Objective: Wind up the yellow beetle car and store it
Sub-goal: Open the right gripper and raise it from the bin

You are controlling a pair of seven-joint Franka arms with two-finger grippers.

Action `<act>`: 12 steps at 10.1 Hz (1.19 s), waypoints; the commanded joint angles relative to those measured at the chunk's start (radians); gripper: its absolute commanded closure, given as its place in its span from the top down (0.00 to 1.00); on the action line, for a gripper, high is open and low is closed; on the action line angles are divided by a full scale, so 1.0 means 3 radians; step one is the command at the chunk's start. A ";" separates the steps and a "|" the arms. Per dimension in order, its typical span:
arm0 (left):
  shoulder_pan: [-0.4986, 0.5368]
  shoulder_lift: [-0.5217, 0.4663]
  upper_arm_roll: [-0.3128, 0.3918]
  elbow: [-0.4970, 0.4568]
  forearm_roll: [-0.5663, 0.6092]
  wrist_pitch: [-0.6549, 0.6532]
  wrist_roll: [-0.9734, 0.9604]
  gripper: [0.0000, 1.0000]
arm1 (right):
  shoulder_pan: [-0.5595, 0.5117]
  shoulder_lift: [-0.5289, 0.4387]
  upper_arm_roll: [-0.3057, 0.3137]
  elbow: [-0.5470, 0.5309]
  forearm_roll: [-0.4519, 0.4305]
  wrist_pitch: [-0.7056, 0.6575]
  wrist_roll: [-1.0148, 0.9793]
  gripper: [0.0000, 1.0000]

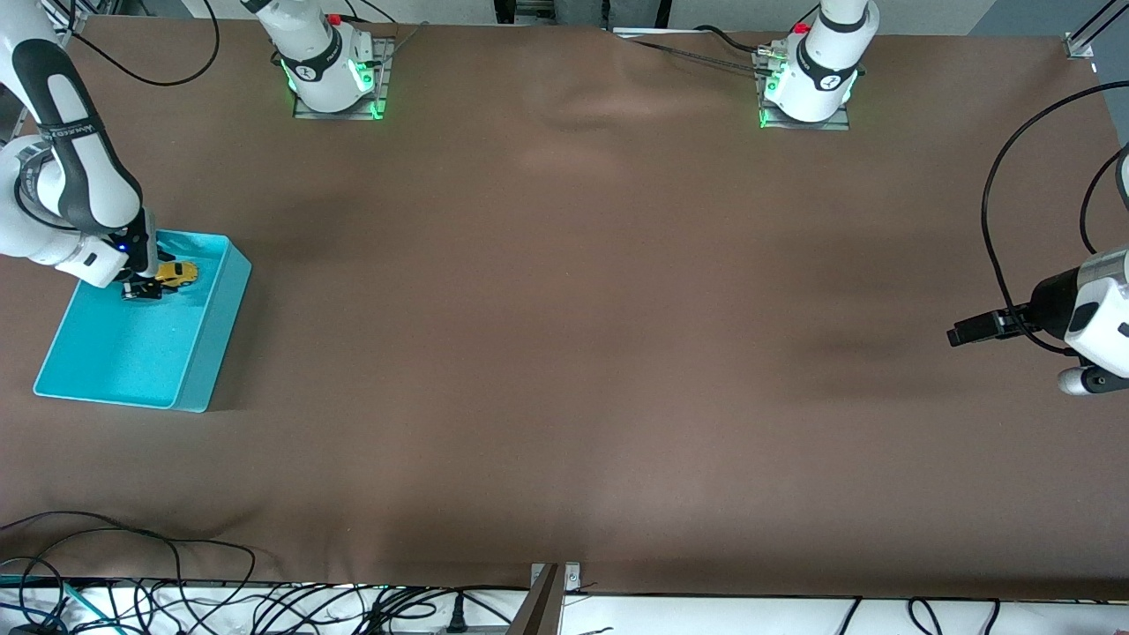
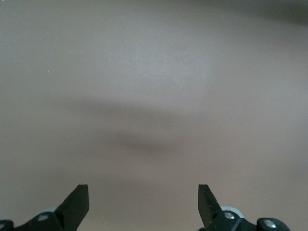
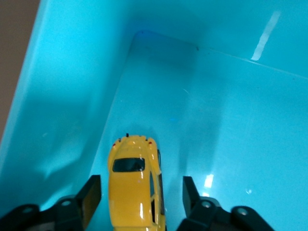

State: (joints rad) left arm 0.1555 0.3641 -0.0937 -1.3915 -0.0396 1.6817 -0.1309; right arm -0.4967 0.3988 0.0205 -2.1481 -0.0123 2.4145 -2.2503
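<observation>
Now the yellow beetle car sits inside the teal bin, let go but not yet cleared.

Down in the bin at the right arm's end of the table, the right gripper has its jaws parted on either side of the car, neither finger visibly touching; lifting off crooked could snag and drag the toy, or a wound spring might roll it into the wall. The left gripper waits wide open and empty over bare brown tabletop.

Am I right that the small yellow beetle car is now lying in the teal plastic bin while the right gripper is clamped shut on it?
Not quite. The small yellow beetle car is in the teal plastic bin, but the right gripper is open: the right wrist view shows a gap between each finger and the car.
</observation>
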 commanded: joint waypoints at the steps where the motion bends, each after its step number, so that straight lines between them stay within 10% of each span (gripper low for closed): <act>1: -0.0007 -0.0002 0.0011 0.0006 -0.0062 -0.0032 0.0083 1.00 | -0.0068 -0.0087 0.0080 0.0230 0.0067 -0.0371 -0.0036 1.00; 12: 0.0008 -0.0007 0.0021 0.0026 -0.0032 -0.0037 0.0180 1.00 | 0.0488 -0.1216 0.0433 0.0477 0.0128 -0.1539 0.3415 1.00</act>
State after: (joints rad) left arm 0.1553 0.3646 -0.0932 -1.3919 -0.0396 1.6814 -0.1244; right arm -0.3887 0.0774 0.1569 -1.9901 0.0147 1.9811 -1.3967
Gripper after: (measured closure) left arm 0.000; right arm 0.000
